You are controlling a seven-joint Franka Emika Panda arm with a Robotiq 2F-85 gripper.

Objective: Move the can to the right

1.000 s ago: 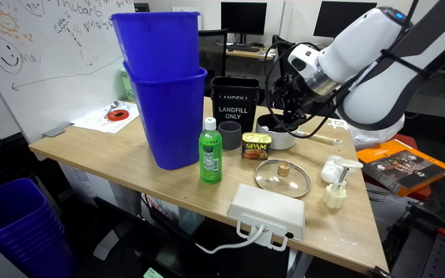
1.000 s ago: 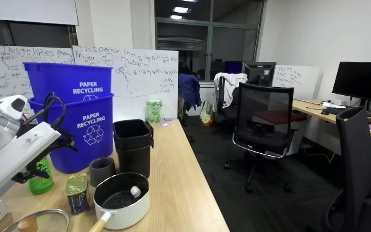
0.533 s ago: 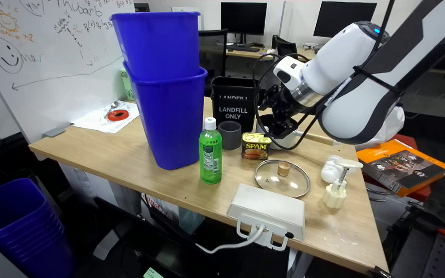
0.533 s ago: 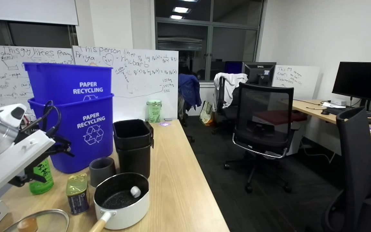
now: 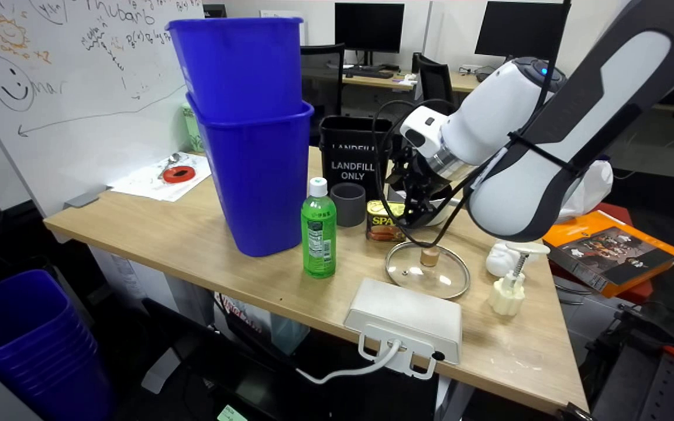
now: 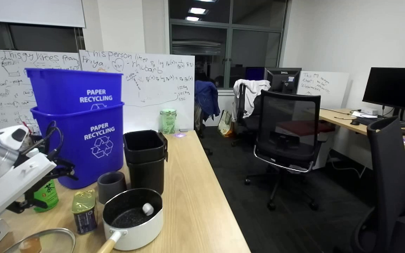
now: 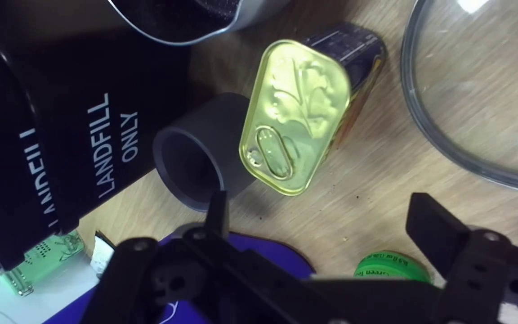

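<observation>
The can is a short SPAM tin with a gold pull-tab top. It stands upright on the table in both exterior views and in the wrist view. My gripper is open with nothing between its fingers. In the wrist view the can lies ahead of the fingertips, roughly centred on the gap. In an exterior view the gripper is above the table, left of the can and apart from it. In an exterior view the lower finger and a cable cover the can's right side.
A grey cup and a white pot stand close to the can. A green bottle, a glass lid, black bins and tall blue bins stand around. A white box sits at the table edge.
The arm has moved down and, in an exterior view, left toward the can, so the gripper now overlaps it there. The can has not moved.
</observation>
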